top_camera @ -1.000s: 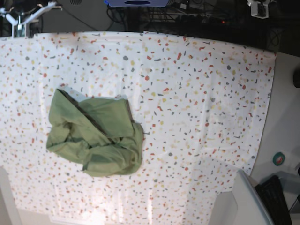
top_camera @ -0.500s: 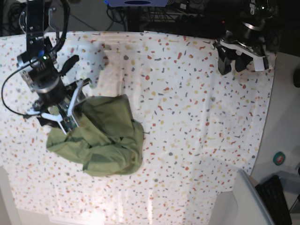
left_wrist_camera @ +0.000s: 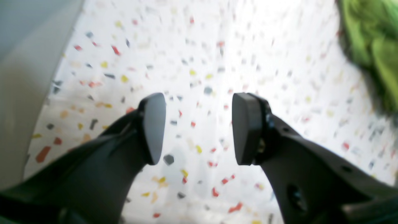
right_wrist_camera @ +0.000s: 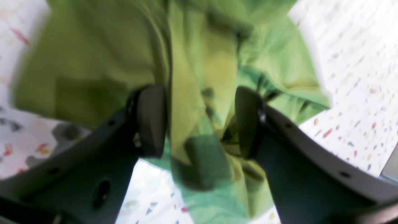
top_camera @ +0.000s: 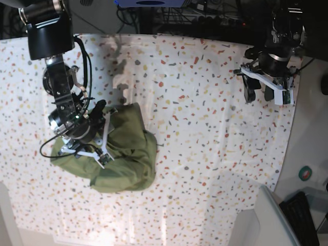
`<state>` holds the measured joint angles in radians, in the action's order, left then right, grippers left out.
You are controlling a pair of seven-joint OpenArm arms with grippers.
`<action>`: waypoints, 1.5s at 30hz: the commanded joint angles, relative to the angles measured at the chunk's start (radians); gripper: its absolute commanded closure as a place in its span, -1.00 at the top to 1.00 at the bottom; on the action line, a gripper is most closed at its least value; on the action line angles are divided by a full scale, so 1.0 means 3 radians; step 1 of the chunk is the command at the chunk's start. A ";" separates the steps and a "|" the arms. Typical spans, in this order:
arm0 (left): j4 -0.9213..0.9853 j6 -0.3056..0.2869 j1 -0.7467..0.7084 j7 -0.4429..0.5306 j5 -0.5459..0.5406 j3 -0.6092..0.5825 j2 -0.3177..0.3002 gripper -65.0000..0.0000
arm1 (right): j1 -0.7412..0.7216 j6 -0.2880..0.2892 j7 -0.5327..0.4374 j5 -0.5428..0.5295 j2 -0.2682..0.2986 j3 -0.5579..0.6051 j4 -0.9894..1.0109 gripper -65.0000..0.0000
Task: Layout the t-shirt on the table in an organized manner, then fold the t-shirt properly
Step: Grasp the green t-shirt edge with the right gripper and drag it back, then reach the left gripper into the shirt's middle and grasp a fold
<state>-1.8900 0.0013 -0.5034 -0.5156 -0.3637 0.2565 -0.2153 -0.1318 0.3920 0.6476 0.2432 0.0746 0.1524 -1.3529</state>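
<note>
Large table [top_camera: 205, 128] under a white cover, speckled with small red, yellow, grey and dark flecks; cover slightly wrinkled, brightest near the front edge. Plain grey-white surface [top_camera: 312, 133] beside the cover, with a small round teal and red thing [top_camera: 305, 173] on it. Dark clutter of cables and equipment [top_camera: 205, 15] behind the far edge. Pale grey corner of some object [top_camera: 269, 220] at the near side, with a dark thing beside it.

Olive-green t-shirt [top_camera: 120, 154] in a crumpled heap on the cover, not laid out, with deep folds. Right gripper [right_wrist_camera: 199, 121] directly over the heap, jaws spread wide, green cloth filling the gap between the two dark pads [right_wrist_camera: 150, 119] and lying below them; cannot tell whether the pads touch the cloth. Nothing pinched.

Left gripper [left_wrist_camera: 199, 127] well apart from the shirt, near the far corner of the cover, jaws spread with only speckled cover below and between them. Blurred green edge of the shirt far beyond its jaws, to one side.
</note>
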 commanded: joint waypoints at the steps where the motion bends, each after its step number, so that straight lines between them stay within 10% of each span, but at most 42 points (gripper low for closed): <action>1: -0.0050 0.0013 0.0069 0.0028 0.0008 0.0022 -0.0026 0.01 | -0.0049 -0.0015 -0.0059 -0.0010 -0.0001 -0.0014 -0.0075 -0.07; 5: 0.0063 0.0013 0.0248 -0.0054 0.0018 -0.0004 -0.0026 0.00 | 0.0263 0.0016 -0.0044 -0.0010 0.0005 -0.0142 -0.0485 -1.00; 10: 0.0283 0.0013 0.0438 -0.0054 0.0018 -0.0004 -0.0016 -0.02 | 0.0887 0.0016 -0.0059 -0.0010 0.0005 -0.0459 -0.1063 -1.00; 18: 0.0697 0.0013 0.0744 -0.0054 0.0039 -0.0213 0.0009 -0.94 | 0.1603 0.0021 -0.0069 -0.0015 0.0045 -0.0787 -0.1502 -1.00; 27: 0.1275 0.0013 0.1281 -0.0049 0.0023 -0.1236 0.0050 -0.99 | 0.1695 0.0021 -0.0069 -0.0020 0.0235 -0.1155 -0.1073 -1.00; 40: 0.3167 0.0013 0.2616 0.0136 0.0018 -0.2474 0.1155 -1.00 | 0.1690 0.0021 -0.0264 -0.0020 0.0143 -0.1135 -0.0884 -1.00; 45: 0.3433 0.0013 0.2816 0.0524 -0.0002 -0.3256 0.1241 -1.00 | 0.1644 0.0021 -0.0258 -0.0020 0.0122 -0.1135 -0.0884 -1.00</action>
<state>-0.8467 0.0067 0.3176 -0.3801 -0.3672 -0.7280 0.1501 0.3614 0.4023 0.5816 0.2359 0.1062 -0.1852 -1.6012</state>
